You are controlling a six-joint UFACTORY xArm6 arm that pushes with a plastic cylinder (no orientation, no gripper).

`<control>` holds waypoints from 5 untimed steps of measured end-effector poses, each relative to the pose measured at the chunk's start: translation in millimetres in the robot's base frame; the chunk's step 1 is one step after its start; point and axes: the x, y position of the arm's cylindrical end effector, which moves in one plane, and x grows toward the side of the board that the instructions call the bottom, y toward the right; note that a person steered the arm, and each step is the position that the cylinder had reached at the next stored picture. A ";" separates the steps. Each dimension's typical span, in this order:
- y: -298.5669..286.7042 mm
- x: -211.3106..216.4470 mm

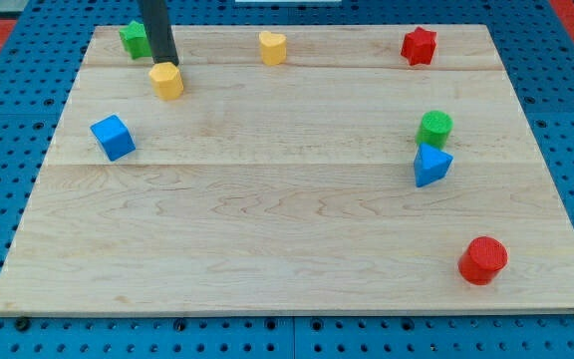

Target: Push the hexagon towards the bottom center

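The yellow hexagon block lies near the view's top left of the wooden board. My dark rod comes down from the view's top, and my tip rests just above the hexagon, touching or nearly touching its upper edge. A green block sits just left of the rod, partly hidden by it; it is a star.
A yellow heart and a red star lie along the view's top. A blue cube is at left. A green cylinder and a blue triangle are at right. A red cylinder is at bottom right.
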 end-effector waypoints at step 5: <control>39.4 62.2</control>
